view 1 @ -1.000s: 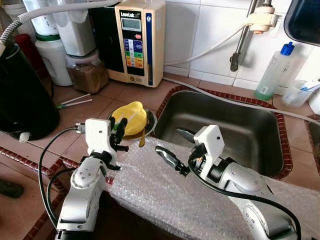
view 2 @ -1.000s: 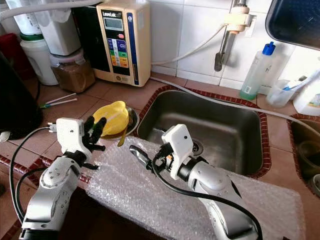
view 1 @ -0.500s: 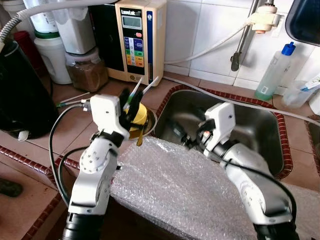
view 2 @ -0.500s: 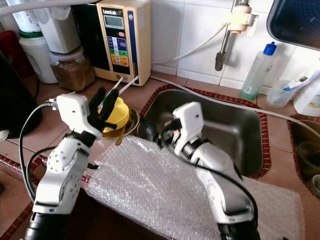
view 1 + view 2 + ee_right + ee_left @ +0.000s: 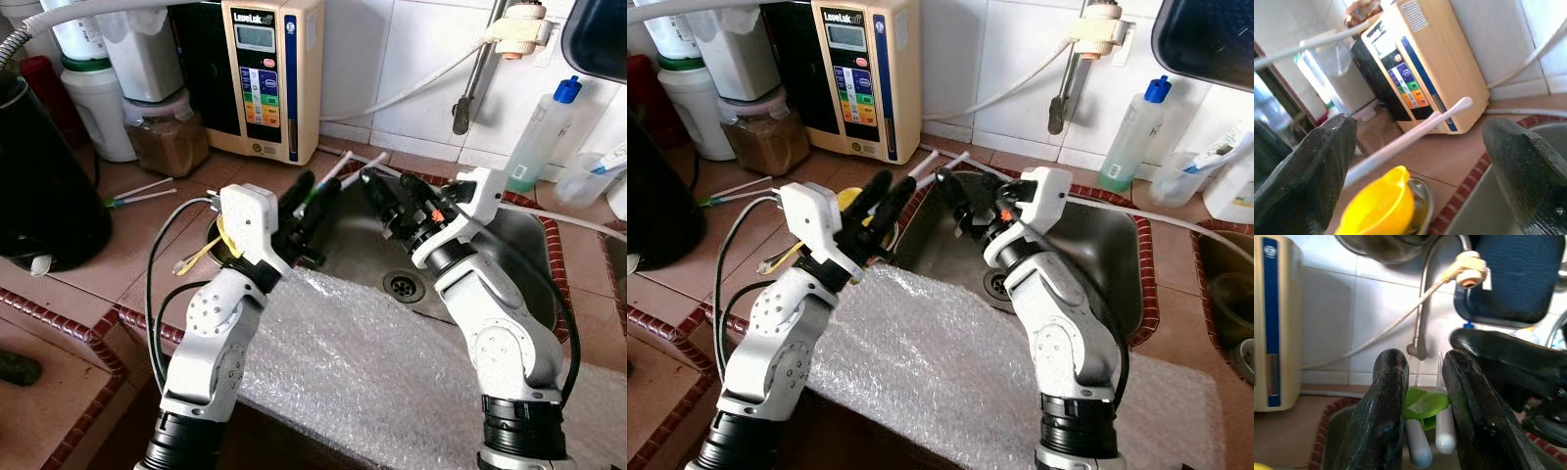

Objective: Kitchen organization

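Note:
My left gripper [image 5: 312,201] is shut on a pair of white chopsticks [image 5: 355,168] joined by a green clip [image 5: 1422,404], held over the sink's [image 5: 509,245] left rim. Their white ends show between the fingers [image 5: 1386,396] in the left wrist view. My right gripper [image 5: 384,188] faces them from the right, open wide. One white stick [image 5: 1415,132] crosses the gap between its fingers [image 5: 1528,166] without touching them. A yellow cup [image 5: 850,196] sits in a steel bowl behind my left arm, mostly hidden.
Bubble wrap [image 5: 372,362] covers the counter's front edge under both arms. A cream water ioniser [image 5: 263,78], a jar of brown powder [image 5: 162,137] and a black appliance [image 5: 44,186] stand at the back left. Loose sticks [image 5: 142,193] lie on the tiles. A soap bottle [image 5: 539,137] stands back right.
My left gripper has swung up and right from the yellow cup to the sink's rim with the chopsticks. My right gripper rose from the bubble wrap to near their tips.

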